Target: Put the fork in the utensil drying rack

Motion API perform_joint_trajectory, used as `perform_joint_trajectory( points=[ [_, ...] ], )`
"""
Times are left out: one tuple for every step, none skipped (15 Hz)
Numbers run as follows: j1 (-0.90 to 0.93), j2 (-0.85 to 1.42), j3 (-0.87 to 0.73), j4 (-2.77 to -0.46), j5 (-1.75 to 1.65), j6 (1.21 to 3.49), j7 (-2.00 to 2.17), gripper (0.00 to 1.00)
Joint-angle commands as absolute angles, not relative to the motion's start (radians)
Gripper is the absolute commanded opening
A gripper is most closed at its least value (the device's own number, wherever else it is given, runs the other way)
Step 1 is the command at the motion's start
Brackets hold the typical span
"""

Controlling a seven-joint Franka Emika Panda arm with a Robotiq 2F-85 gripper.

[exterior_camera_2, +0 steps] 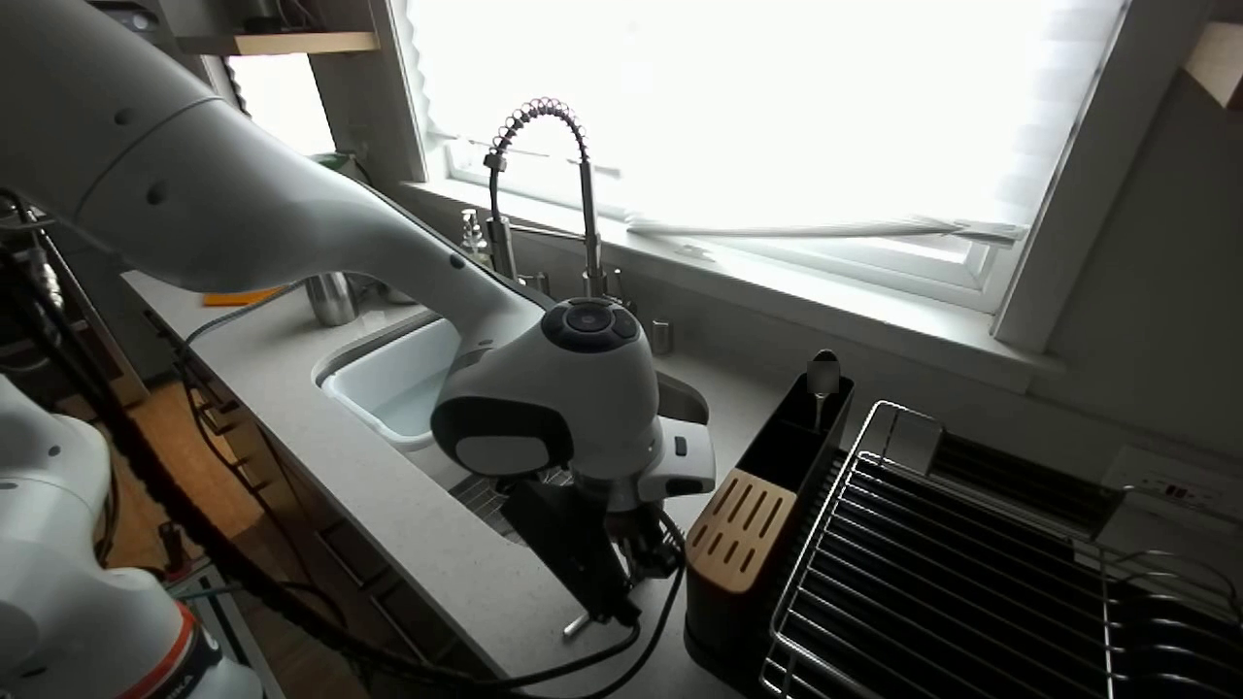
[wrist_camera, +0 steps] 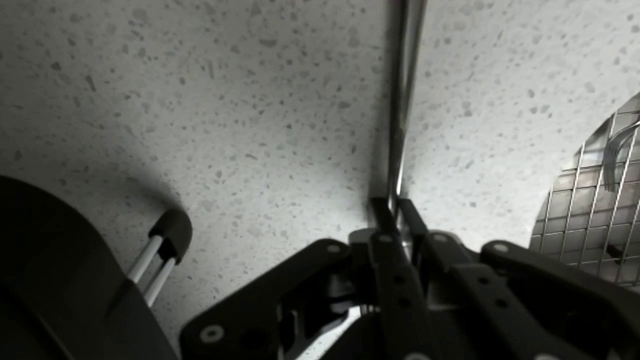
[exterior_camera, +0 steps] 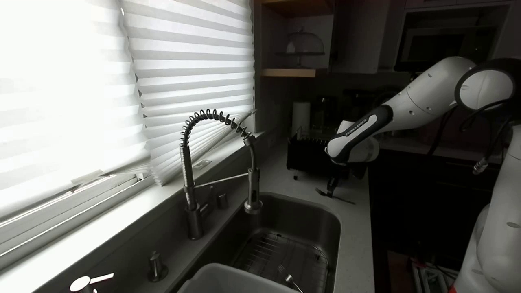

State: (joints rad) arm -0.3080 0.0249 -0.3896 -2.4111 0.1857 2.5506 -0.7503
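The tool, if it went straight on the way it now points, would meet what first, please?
Most likely the countertop: the tool points down at it, and the utensil clamped in its grip may touch down first. The gap, if any, is hard to judge from these views.

Arm [exterior_camera_2: 291,214] pale grey-white, rounded, black-trimmed, "FRANKA EMIKA" lettering [exterior_camera: 356,127] along it, red-orange ring [exterior_camera_2: 163,662] low down, dark cables [exterior_camera_2: 189,529]; hand [wrist_camera: 393,206] black, jointed, round screw heads [wrist_camera: 212,333] showing.

Arm [exterior_camera: 423,99] slopes down to the wrist [exterior_camera_2: 604,413] in both exterior views. Wrist bent, end effector [wrist_camera: 394,206] pointing down at the low end. In wrist view: fingers [wrist_camera: 415,223] pinched in, near-parallel, only a narrow gap between them.
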Motion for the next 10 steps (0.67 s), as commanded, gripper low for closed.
perform_joint_trajectory(
  points=[
    [-0.327, 0.050, -0.365, -2.395, 0.206, 2.542, -0.771, 0.02],
    [-0.326, 0.041, -0.362, -2.398, 0.196, 2.543, -0.764, 0.02],
    [-0.324, 0.030, -0.360, -2.401, 0.182, 2.543, -0.752, 0.02],
    [-0.324, 0.013, -0.358, -2.405, 0.168, 2.539, -0.744, 0.02],
    [-0.324, 0.001, -0.357, -2.408, 0.155, 2.538, -0.736, 0.02],
    [-0.324, -0.018, -0.357, -2.410, 0.139, 2.529, -0.724, 0.02],
    [-0.325, -0.034, -0.358, -2.411, 0.115, 2.524, -0.709, 0.02],
    [-0.327, -0.058, -0.362, -2.412, 0.075, 2.505, -0.684, 0.02],
    [-0.327, -0.074, -0.363, -2.411, 0.048, 2.498, -0.665, 0.02],
    [-0.328, -0.105, -0.364, -2.414, 0.028, 2.483, -0.647, 0.02]
  ],
)
